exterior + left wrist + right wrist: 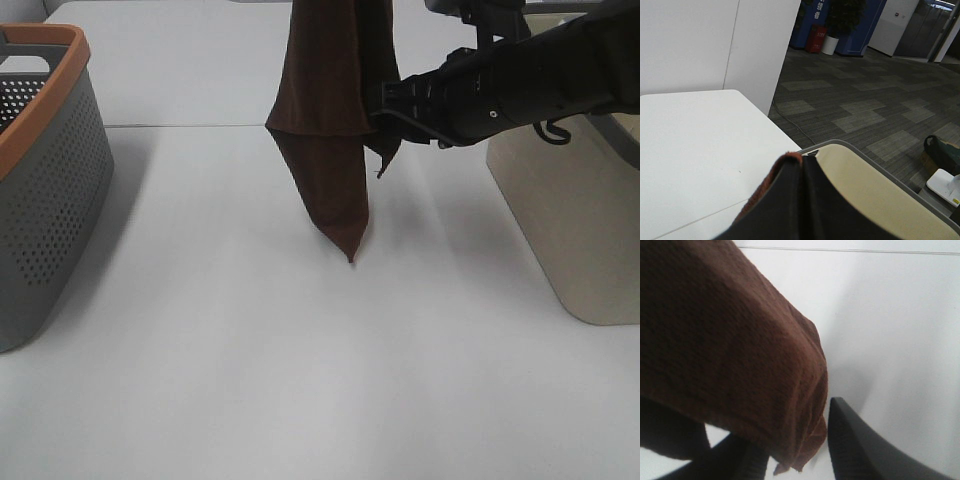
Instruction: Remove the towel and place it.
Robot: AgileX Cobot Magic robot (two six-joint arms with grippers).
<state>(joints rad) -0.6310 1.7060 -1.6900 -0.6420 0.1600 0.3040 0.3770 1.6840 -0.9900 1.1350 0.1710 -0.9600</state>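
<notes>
The dark brown towel hangs in a long fold from above the top of the exterior high view, its lowest corner just over the white table. My left gripper is outside the exterior high view. In the left wrist view it is shut on the towel's upper edge. My right gripper reaches in from the right and is open, its fingers on either side of the towel's hanging right edge. One finger shows beside the cloth.
A grey perforated basket with an orange rim stands at the table's left edge. A beige basket stands at the right, under my right arm; it also shows in the left wrist view. Beyond the table lies carpeted floor.
</notes>
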